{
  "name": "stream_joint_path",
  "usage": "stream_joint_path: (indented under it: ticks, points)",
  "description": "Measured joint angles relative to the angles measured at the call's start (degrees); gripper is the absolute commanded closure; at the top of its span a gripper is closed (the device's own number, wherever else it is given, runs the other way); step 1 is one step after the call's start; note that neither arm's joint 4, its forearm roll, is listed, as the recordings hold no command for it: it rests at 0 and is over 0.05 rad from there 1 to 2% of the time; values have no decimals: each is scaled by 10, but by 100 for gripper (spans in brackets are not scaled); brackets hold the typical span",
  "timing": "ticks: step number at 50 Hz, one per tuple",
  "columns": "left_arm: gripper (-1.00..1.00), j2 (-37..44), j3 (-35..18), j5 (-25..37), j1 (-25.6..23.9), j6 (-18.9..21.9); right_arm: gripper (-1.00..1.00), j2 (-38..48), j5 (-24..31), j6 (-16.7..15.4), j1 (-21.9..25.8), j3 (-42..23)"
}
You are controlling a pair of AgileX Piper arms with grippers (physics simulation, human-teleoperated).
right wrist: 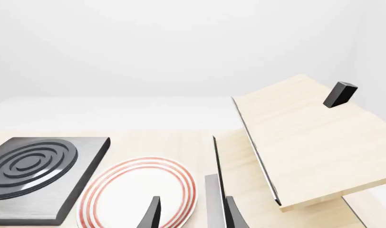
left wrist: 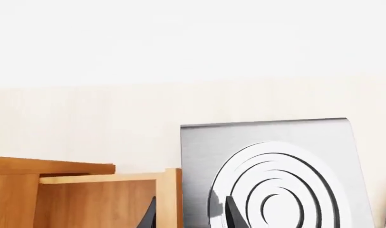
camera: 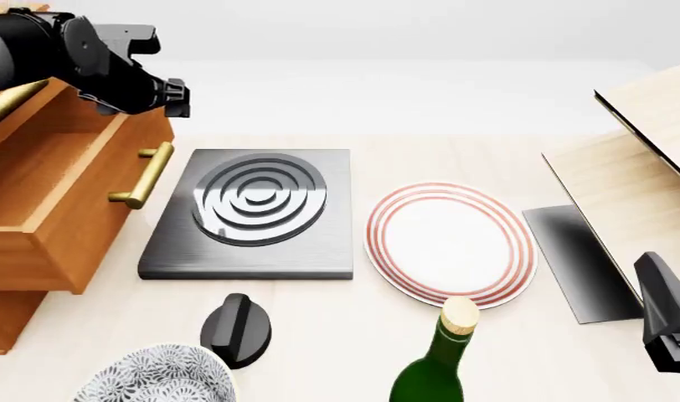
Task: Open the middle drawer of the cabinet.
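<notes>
The orange-brown cabinet [camera: 11, 314] stands at the table's left edge. Its middle drawer [camera: 49, 188] stands pulled out towards the hob, its inside showing, with its brass bar handle [camera: 145, 176] free. A bit of brass from the upper drawer [camera: 7, 105] shows above it. My left gripper [camera: 175, 94] is at the top edge of the open drawer's front, one finger inside behind it, apart from the handle. In the left wrist view its fingers [left wrist: 234, 214] are apart, with the drawer's front between them. My right gripper [camera: 664, 306] is at the lower right, open and empty, far from the cabinet.
A grey hob [camera: 250, 213] with rings lies next to the drawer. A red-rimmed plate [camera: 452, 243], a green bottle [camera: 435, 368], a black knob-shaped object [camera: 237, 331] and a patterned bowl [camera: 150, 377] sit nearer me. A pale wood box [camera: 641, 176] with a dark panel [camera: 580, 260] is at right.
</notes>
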Motion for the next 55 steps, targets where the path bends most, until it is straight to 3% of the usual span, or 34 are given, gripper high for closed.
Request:
stream_joint_path:
  ticks: [16, 36, 55]
  points:
    - [-100, 14, -4, 0, -33, -9, -100, 0, 0, 0, 0, 0]
    - [-100, 41, -47, 19, -96, -28, -100, 0, 0, 0, 0, 0]
    - [-100, 26, -20, -4, -116, -95, -100, 0, 0, 0, 0, 0]
